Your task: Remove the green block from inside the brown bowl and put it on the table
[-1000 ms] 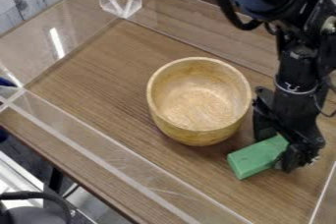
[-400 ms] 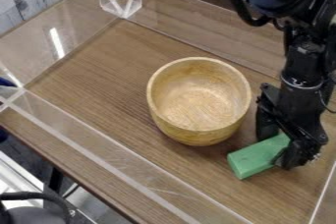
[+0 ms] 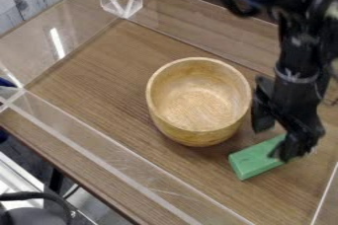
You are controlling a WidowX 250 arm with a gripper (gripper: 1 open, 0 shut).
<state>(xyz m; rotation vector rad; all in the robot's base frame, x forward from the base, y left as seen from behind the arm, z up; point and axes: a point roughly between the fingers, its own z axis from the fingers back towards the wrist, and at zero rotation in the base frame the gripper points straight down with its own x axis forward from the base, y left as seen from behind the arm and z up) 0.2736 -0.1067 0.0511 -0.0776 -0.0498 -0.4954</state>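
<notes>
The worktop [image 3: 93, 76] is the biggest thing here, brown with lines like wood. The black robot arm [image 3: 298, 41] comes in from the one o'clock side of the view. Next in size is the brown bowl [image 3: 199, 96], round and standing near the middle, with nothing inside that shows. The green block [image 3: 258, 160] is smaller. It lies flat on the worktop, outside the bowl, at about five o'clock from it.

The arm has just gone blurry, and a second ago it was sharp, so it has started to move. The block and the bowl have stayed where they were. The fingers [image 3: 275, 135] are wide apart and do not seem to be holding the block. That most likely means the block has been let go and the job is as good as done. What is left is for the arm to go away without bumping the block or the bowl.

The fingers are smeary, so their tips are hard to make out. The block's end at two o'clock is partly hidden by them, and it is hard to say if they touch it. The top of the arm is cut off by the edge of the view.
</notes>
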